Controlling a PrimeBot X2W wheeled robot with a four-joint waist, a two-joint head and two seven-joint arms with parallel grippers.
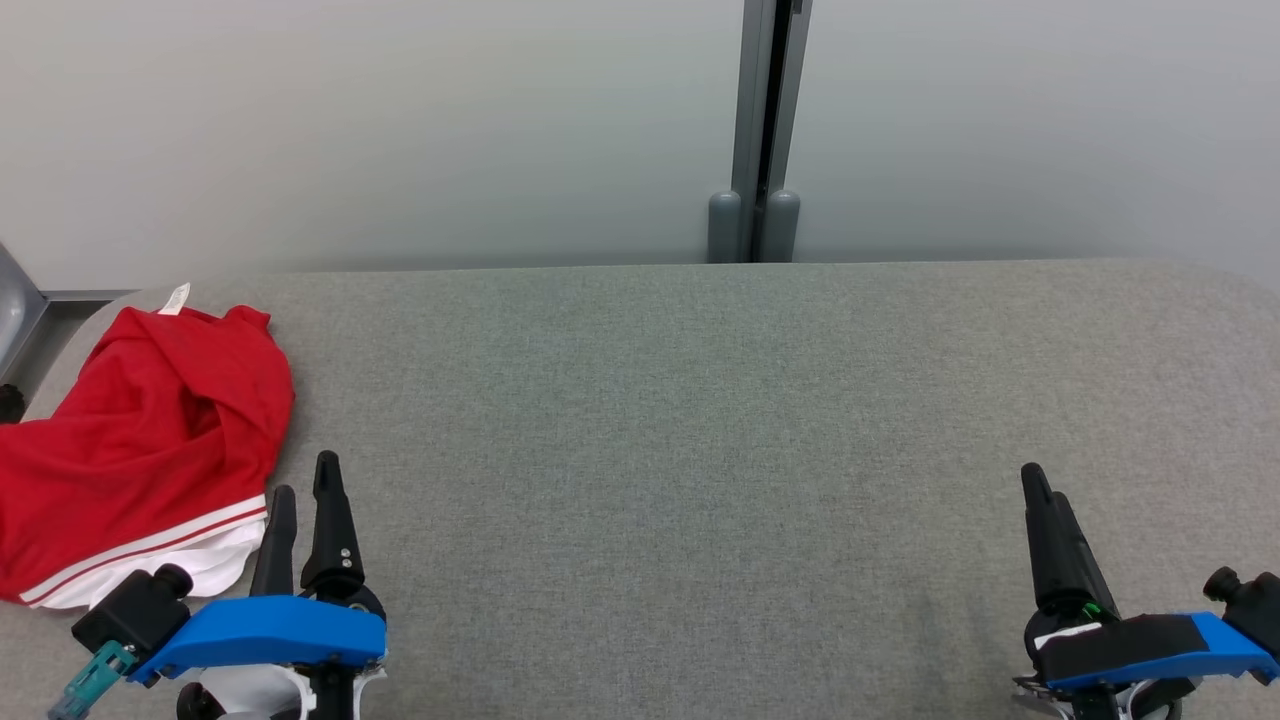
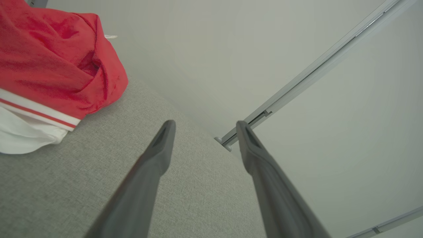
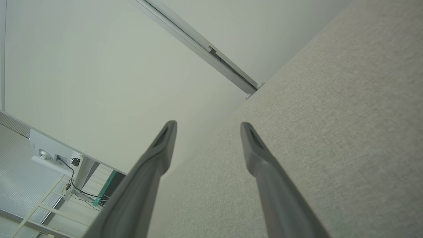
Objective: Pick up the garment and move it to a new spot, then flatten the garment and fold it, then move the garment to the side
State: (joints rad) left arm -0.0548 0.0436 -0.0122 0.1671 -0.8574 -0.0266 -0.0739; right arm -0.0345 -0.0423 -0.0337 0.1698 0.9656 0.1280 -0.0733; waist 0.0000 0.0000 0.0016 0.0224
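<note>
We record, on the grey fabric surface (image 1: 700, 420):
- Garment (image 1: 140, 440): red, white striped hem, crumpled at the far left end
- Left pincer (image 1: 305, 474): fingers apart, holding nothing, just beside the garment's white hem
- Right pincer (image 1: 1042, 485): fingers apart, holding nothing, near the right end, well apart from the garment

L gripper (image 1: 305, 478) at lower left, fingers up, jaws wide apart, nothing btwn. R gripper (image 1: 1040, 482) at lower right, same pose, jaws apart, empty.
</note>
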